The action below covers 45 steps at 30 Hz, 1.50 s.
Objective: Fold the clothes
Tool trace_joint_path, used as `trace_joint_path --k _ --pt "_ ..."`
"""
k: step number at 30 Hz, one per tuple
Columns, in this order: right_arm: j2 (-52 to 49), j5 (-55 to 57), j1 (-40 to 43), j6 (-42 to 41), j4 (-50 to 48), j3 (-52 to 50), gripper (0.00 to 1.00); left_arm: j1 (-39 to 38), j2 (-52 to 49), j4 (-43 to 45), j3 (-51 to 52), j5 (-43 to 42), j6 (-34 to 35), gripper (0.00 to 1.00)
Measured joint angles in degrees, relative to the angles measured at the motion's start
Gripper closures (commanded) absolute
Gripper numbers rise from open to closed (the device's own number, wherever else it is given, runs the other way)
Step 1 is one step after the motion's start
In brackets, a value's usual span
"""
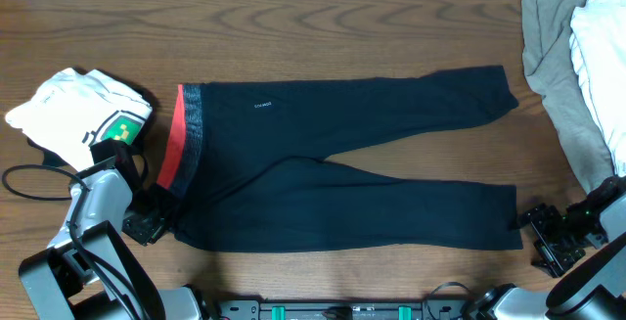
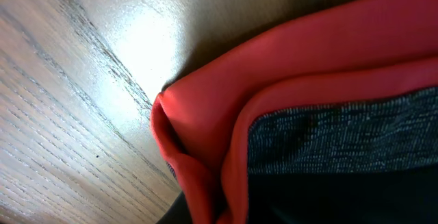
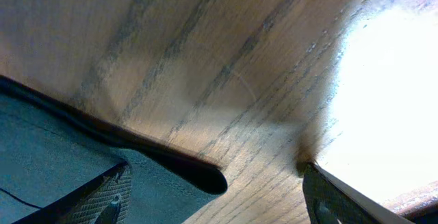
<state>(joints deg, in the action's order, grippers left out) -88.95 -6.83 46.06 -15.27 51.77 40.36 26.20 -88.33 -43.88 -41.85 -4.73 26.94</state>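
Observation:
The dark trousers (image 1: 342, 173) lie flat on the table, with the grey waistband edged in red-orange (image 1: 181, 144) at the left and both legs running right. My left gripper (image 1: 149, 224) is at the waistband's near corner. In the left wrist view the red-orange edge (image 2: 308, 80) bunches up into the jaws, whose fingers are hidden by cloth. My right gripper (image 1: 540, 237) is at the near leg's hem. In the right wrist view it is open (image 3: 213, 183), with the hem corner (image 3: 164, 183) lying between its fingers.
A white shirt with a green square print (image 1: 83, 105) lies at the left beside the waistband. A heap of grey-beige and white garments (image 1: 577, 66) fills the right edge. A black cable (image 1: 29, 178) loops from my left arm at the near left above the wooden table (image 1: 342, 26).

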Motion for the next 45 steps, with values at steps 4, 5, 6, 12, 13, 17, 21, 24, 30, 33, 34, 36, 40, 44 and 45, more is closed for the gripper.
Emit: trace_joint_path --k 4,5,6,12,13,17,21,24,30,33,34,36,40,44,45 --pt "1.2 0.1 0.0 0.0 -1.3 -1.4 0.24 0.0 0.0 0.0 0.0 0.0 0.0 0.87" --pt "1.4 0.1 0.0 0.0 -1.4 -1.5 0.24 0.0 0.0 0.0 0.0 0.0 0.0 0.87" --pt "1.5 0.1 0.0 0.0 -1.5 -1.6 0.24 0.0 0.0 0.0 0.0 0.0 0.0 0.87" --pt "1.9 0.2 -0.1 0.0 -1.9 -1.9 0.24 0.0 0.0 0.0 0.0 0.0 0.0 0.87" --pt "1.9 0.2 -0.2 0.0 -1.9 -1.9 0.23 0.0 0.0 0.0 0.0 0.0 0.0 0.87" --pt "1.9 1.8 -2.6 -0.2 -2.2 -2.1 0.22 0.0 0.0 0.0 0.0 0.0 0.0 0.87" --pt "1.9 3.1 -5.6 -0.5 -2.8 -2.2 0.22 0.0 0.0 0.0 0.0 0.0 0.0 0.87" --pt "2.1 3.2 -8.0 -0.8 -3.7 -2.2 0.22 0.0 0.0 0.0 0.0 0.0 0.0 0.87" --pt "2.2 3.6 -10.8 -2.4 -5.3 -2.1 0.23 0.0 0.0 0.0 0.0 0.0 0.0 0.87" --pt "2.3 3.5 -11.2 -2.6 -5.4 -2.1 0.25 0.0 0.0 0.0 0.0 0.0 0.0 0.87" --pt "2.3 3.1 -11.2 -2.6 -5.5 -2.0 0.25 0.0 0.0 0.0 0.0 0.0 0.0 0.87" --pt "2.3 2.8 -11.3 -2.6 -5.7 -1.9 0.27 0.0 0.0 0.0 0.0 0.0 0.0 0.86" --pt "2.5 -0.8 -12.3 -2.4 -7.9 -1.7 0.36 0.0 0.0 0.0 0.0 0.0 0.0 0.87" --pt "2.5 -6.2 -12.9 -2.1 -9.7 -1.7 0.39 0.0 0.0 0.0 0.0 0.0 0.0 0.87" --pt "2.5 -7.7 -13.0 -2.1 -9.9 -1.7 0.39 0.0 0.0 0.0 0.0 0.0 0.0 0.87"
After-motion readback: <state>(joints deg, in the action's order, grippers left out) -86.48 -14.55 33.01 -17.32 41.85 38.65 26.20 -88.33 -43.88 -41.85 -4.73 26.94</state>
